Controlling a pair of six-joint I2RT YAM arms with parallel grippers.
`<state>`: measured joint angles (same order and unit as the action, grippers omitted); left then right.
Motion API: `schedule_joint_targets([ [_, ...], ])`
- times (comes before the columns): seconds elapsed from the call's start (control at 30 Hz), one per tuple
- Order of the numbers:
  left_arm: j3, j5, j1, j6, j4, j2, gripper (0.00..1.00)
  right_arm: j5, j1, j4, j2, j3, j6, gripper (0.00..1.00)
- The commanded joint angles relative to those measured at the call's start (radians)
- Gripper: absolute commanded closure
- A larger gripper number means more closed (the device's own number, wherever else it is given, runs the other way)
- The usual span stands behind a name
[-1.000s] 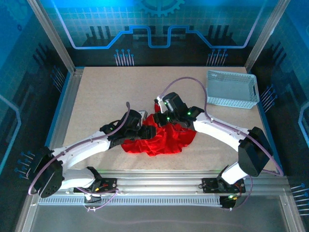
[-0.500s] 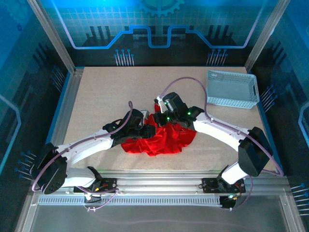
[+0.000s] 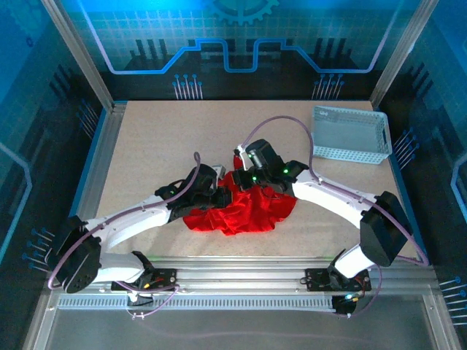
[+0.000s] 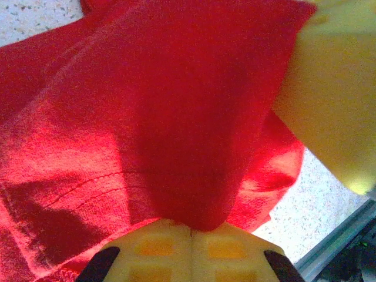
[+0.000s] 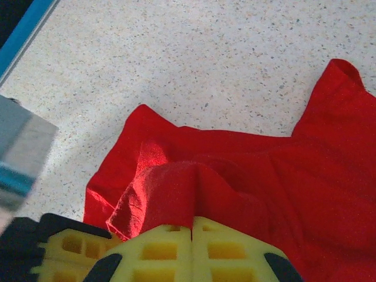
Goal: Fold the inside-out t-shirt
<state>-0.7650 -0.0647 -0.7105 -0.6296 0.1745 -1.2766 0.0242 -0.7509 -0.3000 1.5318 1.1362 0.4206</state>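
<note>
The inside-out t-shirt (image 3: 244, 211) lies crumpled in a bright red heap at the middle of the table (image 3: 160, 138). My left gripper (image 3: 220, 191) is at the heap's upper left edge, and in the left wrist view its yellow fingers (image 4: 158, 247) meet, shut on a fold of the t-shirt (image 4: 147, 117). My right gripper (image 3: 246, 180) sits at the heap's top edge. Its yellow fingers (image 5: 229, 247) are pressed together on a raised ridge of the t-shirt (image 5: 176, 188). The two grippers are close together; the right one's yellow finger (image 4: 329, 100) shows beside the cloth in the left wrist view.
A white mesh basket (image 3: 349, 135) stands at the table's back right. Bare speckled tabletop (image 5: 205, 53) spreads beyond the cloth. The frame rail (image 3: 241, 266) runs along the near edge, and a blurred grey part (image 5: 17, 158) sits at the left of the right wrist view.
My left gripper has closed onto the cloth and edged slightly toward the right gripper. The right gripper has stayed shut on its fold without moving.
</note>
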Motion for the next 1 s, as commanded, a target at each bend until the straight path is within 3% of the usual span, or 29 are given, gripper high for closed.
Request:
schedule_joint_targets([
  [0.0, 0.027, -0.007, -0.016, 0.009, -0.067, 0.093, 1.00, -0.032, 0.023, -0.056, 0.042, 0.066, 0.022, 1.00],
  [0.2, 0.090, 0.006, -0.022, 0.049, -0.104, 0.232, 1.00, -0.003, 0.069, -0.171, 0.204, 0.256, 0.054, 1.00],
  [0.37, 0.100, 0.059, -0.014, 0.068, -0.064, 0.271, 1.00, -0.001, 0.069, -0.209, 0.248, 0.327, 0.041, 0.73],
  [0.47, 0.118, 0.060, 0.015, 0.062, -0.059, 0.281, 1.00, -0.022, 0.074, -0.197, 0.164, 0.267, 0.014, 0.54],
  [0.53, 0.139, 0.057, 0.044, 0.050, -0.059, 0.288, 1.00, -0.035, 0.085, -0.201, 0.094, 0.210, 0.003, 0.46],
  [0.73, 0.236, 0.003, 0.161, 0.001, -0.076, 0.310, 1.00, -0.043, 0.147, -0.199, -0.061, -0.012, 0.043, 0.43],
  [0.97, 0.344, 0.010, 0.183, -0.037, -0.100, 0.332, 1.00, 0.030, 0.226, -0.118, -0.096, -0.200, 0.187, 0.50],
])
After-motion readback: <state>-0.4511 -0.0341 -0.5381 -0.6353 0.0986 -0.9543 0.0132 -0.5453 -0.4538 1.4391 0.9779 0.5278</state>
